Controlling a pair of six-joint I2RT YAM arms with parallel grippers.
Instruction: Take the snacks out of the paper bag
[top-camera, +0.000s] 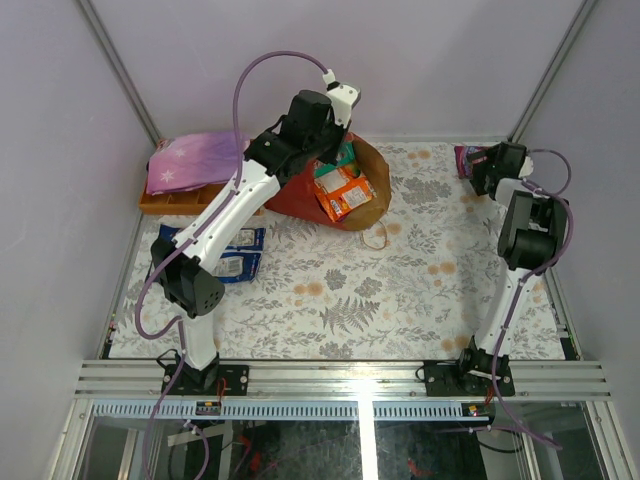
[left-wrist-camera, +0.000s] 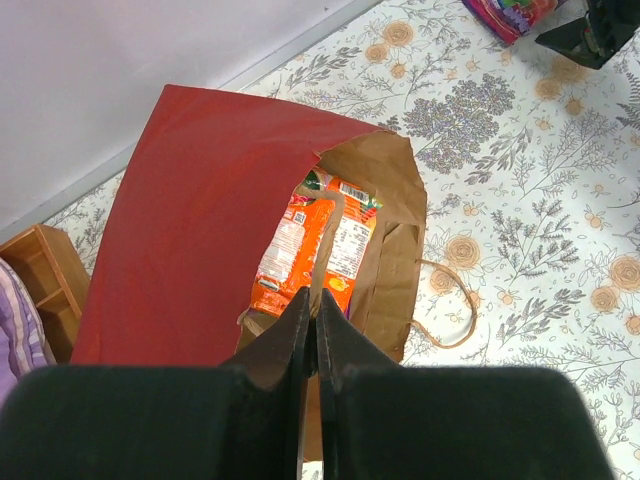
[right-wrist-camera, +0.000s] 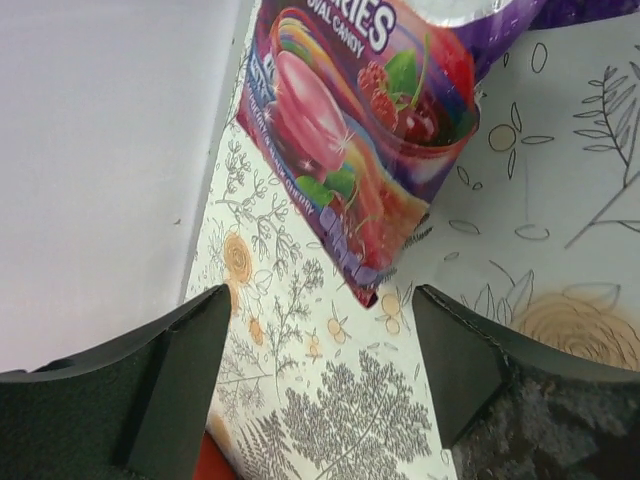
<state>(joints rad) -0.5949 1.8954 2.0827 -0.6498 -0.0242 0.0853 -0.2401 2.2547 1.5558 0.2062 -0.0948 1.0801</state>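
The red paper bag (top-camera: 300, 195) lies on its side at the back of the table, its brown mouth facing right. Inside show orange snacks (left-wrist-camera: 300, 250) and a green one (top-camera: 346, 154). My left gripper (left-wrist-camera: 316, 305) is shut on the bag's thin brown handle at the mouth. A purple-magenta packet (right-wrist-camera: 350, 130) lies flat at the back right corner. My right gripper (right-wrist-camera: 320, 330) stands open just short of it, and nothing is between its fingers. Two blue-and-white packets (top-camera: 235, 252) lie on the table at the left.
A folded purple cloth (top-camera: 195, 160) rests on a brown wooden tray (top-camera: 170, 203) at the back left. The bag's other loop handle (left-wrist-camera: 452, 312) lies on the flowered tablecloth. White walls close the back and both sides.
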